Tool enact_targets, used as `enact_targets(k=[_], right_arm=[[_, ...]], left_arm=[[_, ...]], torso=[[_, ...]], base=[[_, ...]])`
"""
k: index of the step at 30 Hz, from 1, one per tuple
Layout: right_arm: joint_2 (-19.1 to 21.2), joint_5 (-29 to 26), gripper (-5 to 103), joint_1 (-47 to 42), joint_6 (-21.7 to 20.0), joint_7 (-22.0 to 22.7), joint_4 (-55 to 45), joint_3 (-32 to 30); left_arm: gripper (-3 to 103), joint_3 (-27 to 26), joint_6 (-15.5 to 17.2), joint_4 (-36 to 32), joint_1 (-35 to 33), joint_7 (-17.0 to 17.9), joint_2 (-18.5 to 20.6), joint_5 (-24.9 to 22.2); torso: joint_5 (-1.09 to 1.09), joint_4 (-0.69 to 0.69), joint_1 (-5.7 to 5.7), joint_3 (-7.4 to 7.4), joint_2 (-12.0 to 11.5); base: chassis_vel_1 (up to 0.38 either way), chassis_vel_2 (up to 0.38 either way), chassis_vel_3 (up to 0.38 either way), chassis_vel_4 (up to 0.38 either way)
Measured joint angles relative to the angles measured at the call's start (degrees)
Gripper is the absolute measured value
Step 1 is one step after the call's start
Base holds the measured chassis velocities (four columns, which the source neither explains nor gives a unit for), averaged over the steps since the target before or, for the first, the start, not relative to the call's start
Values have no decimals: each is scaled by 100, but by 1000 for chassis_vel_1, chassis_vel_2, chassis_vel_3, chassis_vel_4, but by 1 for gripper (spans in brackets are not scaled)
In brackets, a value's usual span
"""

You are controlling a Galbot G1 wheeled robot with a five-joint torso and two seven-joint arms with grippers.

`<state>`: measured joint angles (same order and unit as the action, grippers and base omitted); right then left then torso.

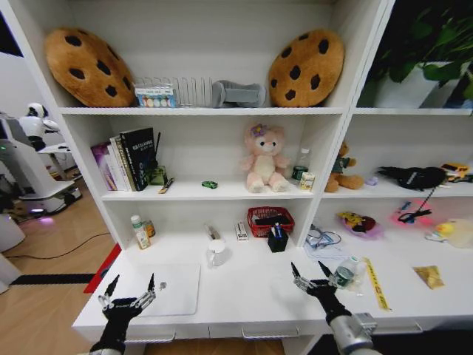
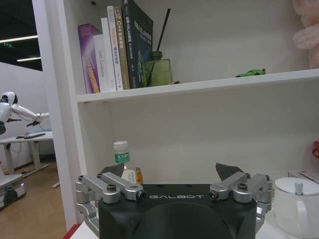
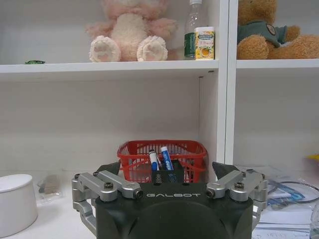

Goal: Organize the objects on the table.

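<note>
With both sets of jaws spread and empty, left gripper [image 1: 131, 291] at lower left and right gripper [image 1: 311, 275] raised above the worktop [image 1: 244, 292], a reach toward the yellow ruler [image 1: 376, 283] might topple the clear bottle [image 1: 345, 271] just beside it.

Left hand [image 1: 131, 287] and right hand [image 1: 311, 271] — both open, raised.

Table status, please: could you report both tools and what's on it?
Left tool open, empty, above laptop. Right tool open beside clear container. Yellow strip, packet unsorted on table.
</note>
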<state>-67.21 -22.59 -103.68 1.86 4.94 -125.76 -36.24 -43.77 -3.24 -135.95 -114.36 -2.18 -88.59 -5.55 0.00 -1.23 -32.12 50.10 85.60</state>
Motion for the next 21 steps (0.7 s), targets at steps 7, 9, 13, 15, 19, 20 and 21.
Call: enact_targets(k=[7, 9, 13, 15, 19, 20, 21], right_arm=[[14, 24, 100, 1, 20, -90, -9, 12], [1, 22, 100, 4, 80, -97, -24, 12], [9, 20, 100, 11, 110, -97, -29, 5], [19, 19, 100, 18, 117, -97, -30, 3], [37, 22, 100, 33, 156, -87, -46, 9], [38, 112, 100, 49, 219, -83, -47, 16], [38, 112, 100, 49, 219, -83, -47, 16]], left_arm=[[100, 0, 2, 0, 0, 0, -2, 2], [100, 1, 2, 1, 0, 0, -2, 2], [100, 1, 5, 5, 0, 0, -3, 2], [100, 1, 5, 6, 0, 1, -3, 2], [100, 4, 6, 8, 0, 2, -3, 2], [100, 5, 6, 9, 0, 2, -4, 2], [100, 5, 6, 9, 0, 2, -4, 2]], torso=[[0, 0, 0, 0, 0], [0, 0, 0, 0, 0], [-1, 0, 0, -1, 0], [-1, 0, 0, 0, 0], [-2, -1, 0, 0, 0], [-2, -1, 0, 0, 0], [-2, -1, 0, 0, 0]], base=[[0, 0, 0, 0], [0, 0, 0, 0], [-44, -32, 37, 49], [-92, -99, 83, 115], [-151, -178, 160, 164], [-211, -189, 194, 207], [-211, -189, 194, 207]])
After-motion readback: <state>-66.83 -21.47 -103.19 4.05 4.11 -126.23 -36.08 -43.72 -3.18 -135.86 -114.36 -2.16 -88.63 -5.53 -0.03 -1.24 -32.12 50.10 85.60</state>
